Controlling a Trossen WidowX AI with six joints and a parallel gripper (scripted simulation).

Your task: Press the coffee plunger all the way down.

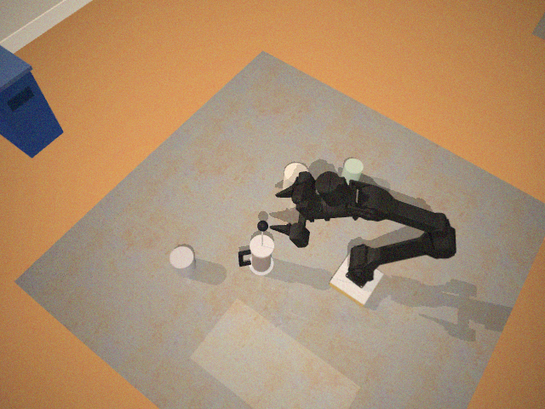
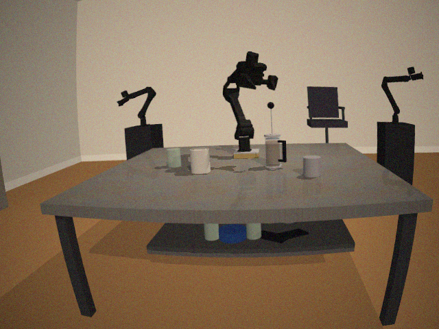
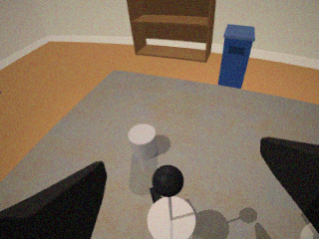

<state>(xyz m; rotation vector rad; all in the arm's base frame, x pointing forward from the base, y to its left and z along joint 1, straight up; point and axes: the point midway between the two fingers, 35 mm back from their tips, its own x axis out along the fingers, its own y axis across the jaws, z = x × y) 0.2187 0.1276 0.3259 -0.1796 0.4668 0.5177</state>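
A room with an orange-brown floor and pale walls is shown; a wooden bookshelf and a blue bin are seen at its edges. A grey table with dark legs and a lower shelf stands in the middle. On its top, the black arm is mounted on a pale base plate.

The coffee press is placed upright near the table's middle, between a white cup and the base plate. It is made up of a clear body holding brown liquid, a white lid, a black handle, and a thin rod topped by a black knob, fully raised.

The gripper is held above and beside the knob, its fingers spread wide with nothing between them.
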